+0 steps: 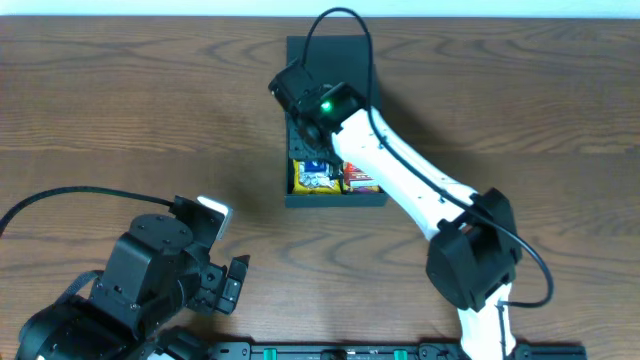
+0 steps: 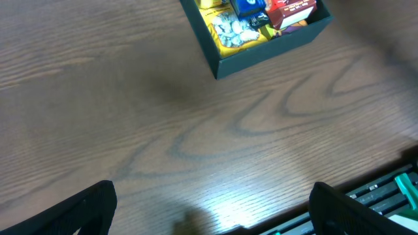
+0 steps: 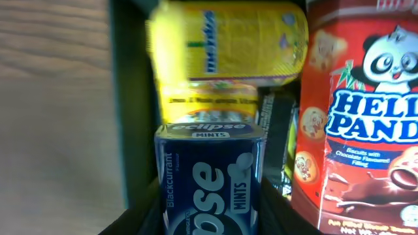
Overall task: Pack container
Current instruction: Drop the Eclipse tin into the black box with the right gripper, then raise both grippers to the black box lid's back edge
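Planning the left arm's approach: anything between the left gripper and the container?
Nothing visible: only bare table lies between the open left gripper and the container. The right arm hangs over it.

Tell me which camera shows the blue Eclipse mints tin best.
Right wrist: the Eclipse mints tin fills the lower centre, label readable, inside the container. Overhead shows only a small blue patch of it. Left wrist catches just its blue corner at the top edge.
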### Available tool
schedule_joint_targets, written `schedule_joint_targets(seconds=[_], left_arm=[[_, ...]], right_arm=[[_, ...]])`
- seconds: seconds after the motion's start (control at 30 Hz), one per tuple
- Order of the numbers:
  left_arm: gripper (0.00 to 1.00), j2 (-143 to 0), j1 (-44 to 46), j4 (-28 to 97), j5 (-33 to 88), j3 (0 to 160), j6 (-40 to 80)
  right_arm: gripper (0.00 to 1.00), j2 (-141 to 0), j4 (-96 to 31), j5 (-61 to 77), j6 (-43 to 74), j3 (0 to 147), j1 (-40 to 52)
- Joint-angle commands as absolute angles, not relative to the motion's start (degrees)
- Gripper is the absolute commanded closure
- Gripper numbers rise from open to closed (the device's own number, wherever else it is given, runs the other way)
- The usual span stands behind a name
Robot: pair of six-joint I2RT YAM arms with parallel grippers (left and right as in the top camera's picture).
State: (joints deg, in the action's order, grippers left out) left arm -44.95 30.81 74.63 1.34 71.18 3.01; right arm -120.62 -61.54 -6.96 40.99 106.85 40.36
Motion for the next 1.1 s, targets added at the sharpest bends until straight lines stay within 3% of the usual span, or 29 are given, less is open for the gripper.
schedule_joint_targets(seconds=[0.0, 0.03, 0.07, 0.1, 0.13, 0.17, 0.8, 0.97, 1.07], left_arm=[[0.05, -44.93, 30.72, 74.78, 1.52, 71.42, 3.42], [0.05, -44.93, 30.72, 74.78, 1.52, 71.42, 3.44], [0.05, -44.93, 30.72, 74.78, 1.52, 71.42, 3.42], [0.05, -44.93, 30.72, 74.78, 1.52, 71.42, 3.42], [0.05, -44.93, 30.72, 74.78, 1.52, 71.42, 3.44], [0.05, -44.93, 30.72, 74.78, 1.52, 71.42, 3.42], [0.05, -44.93, 30.72, 75.66, -0.49, 71.42, 2.57], [0.05, -44.93, 30.72, 75.4, -1.67, 71.42, 2.57], [0.05, -44.93, 30.72, 74.74, -2.02, 71.42, 2.52]], right_arm=[[0.88, -122.02, -61.04, -10.33, 44.36, 105.93, 40.56], [0.84, -122.15, -60.86, -10.31, 44.34, 105.93, 40.51], [0.72, -122.17, -60.6, -10.31, 44.31, 105.93, 40.47], [0.49, -122.17, -60.2, -10.33, 44.27, 105.93, 40.47], [0.33, -122.17, -60.07, -10.33, 44.07, 105.93, 40.47], [0.31, -122.17, -60.07, -10.33, 44.05, 105.93, 40.47], [0.25, -114.15, -65.04, -7.84, 36.69, 109.16, 34.24], [0.3, -110.89, -65.39, -5.61, 32.08, 109.16, 29.39], [0.2, -110.93, -65.47, -2.83, 28.56, 108.86, 25.98]])
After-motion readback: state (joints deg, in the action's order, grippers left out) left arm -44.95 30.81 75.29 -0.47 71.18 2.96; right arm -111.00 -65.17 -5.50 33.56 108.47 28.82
